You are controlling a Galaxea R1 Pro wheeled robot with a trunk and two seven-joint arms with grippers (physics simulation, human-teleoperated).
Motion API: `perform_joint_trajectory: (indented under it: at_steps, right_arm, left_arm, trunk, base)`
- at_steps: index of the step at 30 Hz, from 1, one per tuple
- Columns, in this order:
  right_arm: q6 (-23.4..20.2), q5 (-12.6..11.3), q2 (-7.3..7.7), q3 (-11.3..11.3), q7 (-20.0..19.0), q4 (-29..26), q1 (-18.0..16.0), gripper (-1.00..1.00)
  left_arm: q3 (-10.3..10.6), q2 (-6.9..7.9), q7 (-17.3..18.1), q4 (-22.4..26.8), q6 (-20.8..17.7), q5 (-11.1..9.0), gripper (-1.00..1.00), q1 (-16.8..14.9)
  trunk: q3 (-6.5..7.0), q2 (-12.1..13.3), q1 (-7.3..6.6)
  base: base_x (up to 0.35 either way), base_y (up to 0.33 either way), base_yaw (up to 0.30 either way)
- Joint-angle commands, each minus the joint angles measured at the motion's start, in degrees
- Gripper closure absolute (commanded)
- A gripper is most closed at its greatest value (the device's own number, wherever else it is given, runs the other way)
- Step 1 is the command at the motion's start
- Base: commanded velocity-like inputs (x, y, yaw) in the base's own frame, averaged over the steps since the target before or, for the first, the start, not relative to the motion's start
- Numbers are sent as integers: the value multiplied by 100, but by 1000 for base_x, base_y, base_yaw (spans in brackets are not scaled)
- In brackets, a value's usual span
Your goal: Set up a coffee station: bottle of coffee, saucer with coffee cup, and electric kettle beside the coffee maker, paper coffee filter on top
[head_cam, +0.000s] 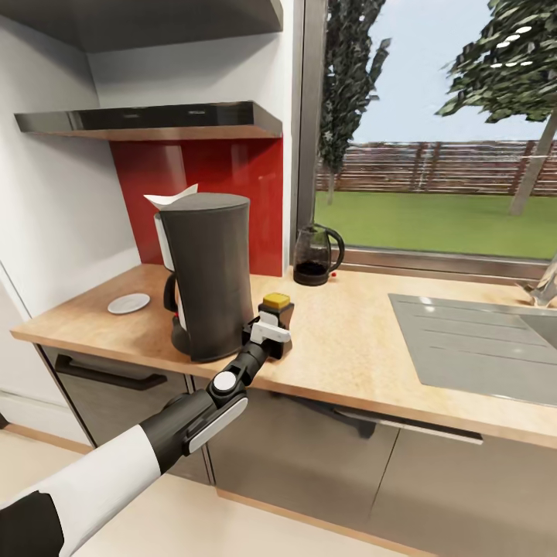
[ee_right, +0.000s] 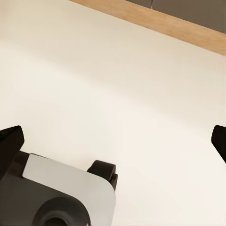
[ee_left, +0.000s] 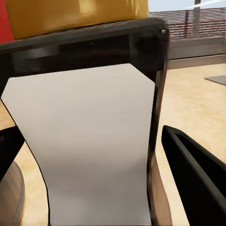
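Gripping the bottle of coffee (head_cam: 276,313) with its fingers clamped around it, the left gripper (head_cam: 268,334) is holding it upright on the tabletop (head_cam: 348,348), just beside the coffee maker (head_cam: 207,271). The right gripper's fingers (ee_right: 12,141) are standing wide apart above the floor (ee_right: 117,84).

No text can be read; the bottle of coffee (ee_left: 94,141) bears a blank white label.

The left arm (head_cam: 155,441) is reaching forward and up from the lower left, elbow bent, its wrist level. The left gripper (head_cam: 277,329) is clasping the bottle of coffee (head_cam: 276,308). The right gripper (ee_right: 115,141) is hanging spread wide, pointing downward.
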State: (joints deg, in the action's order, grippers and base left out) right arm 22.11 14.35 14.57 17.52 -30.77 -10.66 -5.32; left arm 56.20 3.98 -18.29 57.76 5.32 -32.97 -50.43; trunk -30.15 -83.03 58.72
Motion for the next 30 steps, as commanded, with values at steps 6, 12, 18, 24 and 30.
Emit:
perform_joint_trajectory:
  at_steps: [6, 12, 18, 24, 30]
  right_arm:
    - [21, 51, -1, 49, -25, 3, -4, -100]
    - [21, 51, 1, 50, -25, 3, -4, -100]
    - [21, 51, -3, 49, -25, 3, -4, -100]
    - [21, 51, 1, 50, -25, 3, -4, -100]
    - [21, 51, -1, 50, -25, 3, -4, -100]
  left_arm:
    - [36, 6, -43, 4, 39, -78, 100, -10]
    - [39, 6, -43, 6, 39, -78, 100, -10]
    - [40, 6, -43, 5, 39, -78, 100, -10]
    - [40, 6, -43, 2, 39, -78, 100, -10]
    - [40, 6, -43, 1, 39, -78, 100, -10]
  trunk:
    - [-25, -45, 23]
    - [-61, -125, 67]
    - [-79, -165, 89]
    - [-79, -165, 89]
    - [-79, -165, 89]
  base:
    - [0, 0, 0]
    - [0, 0, 0]
    - [0, 0, 0]
    - [0, 0, 0]
    - [0, 0, 0]
